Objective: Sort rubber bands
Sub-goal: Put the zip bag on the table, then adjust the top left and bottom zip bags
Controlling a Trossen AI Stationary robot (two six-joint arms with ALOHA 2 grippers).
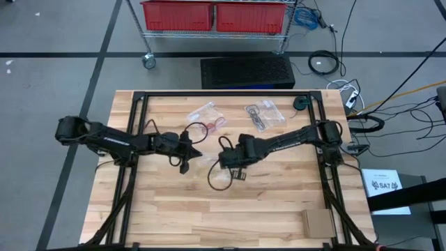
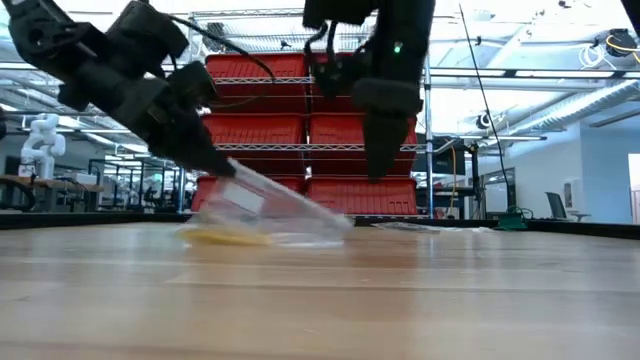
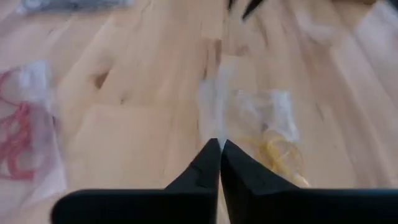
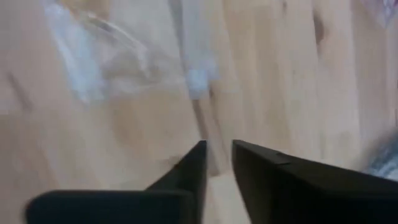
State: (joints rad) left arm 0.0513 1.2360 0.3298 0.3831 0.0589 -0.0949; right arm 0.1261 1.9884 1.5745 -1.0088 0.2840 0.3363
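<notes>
A clear plastic bag [image 2: 285,210] holding yellow-tan rubber bands [image 3: 277,152] lies mid-table between my two grippers. My left gripper [image 1: 197,153] reaches in from the table's left and is shut on this bag. My right gripper [image 1: 224,162] hangs just right of the bag, above the wood and pointing down. Its fingers [image 4: 217,162] stand slightly apart with nothing between them. Red rubber bands [image 1: 214,123] in a second clear bag and black ones [image 1: 259,115] in a third lie flat on the wood farther back. My left gripper pinches the bag's raised end [image 2: 232,178] between its two fingers, a thin strip of film [image 3: 211,118] running into the fingertips. The fingers slant down from the table's left. The bag slopes down away from them, its other end [image 2: 330,230] and the yellow bands [image 2: 228,237] resting on the table.
The rest of their clear bag [image 1: 202,109] lies beside the red bands. A dark round object [image 1: 301,103] sits at the far right and a cardboard piece [image 1: 318,223] at the near right. A black cable loop [image 1: 219,178] hangs under my right arm. Bare wood spreads toward the near edge.
</notes>
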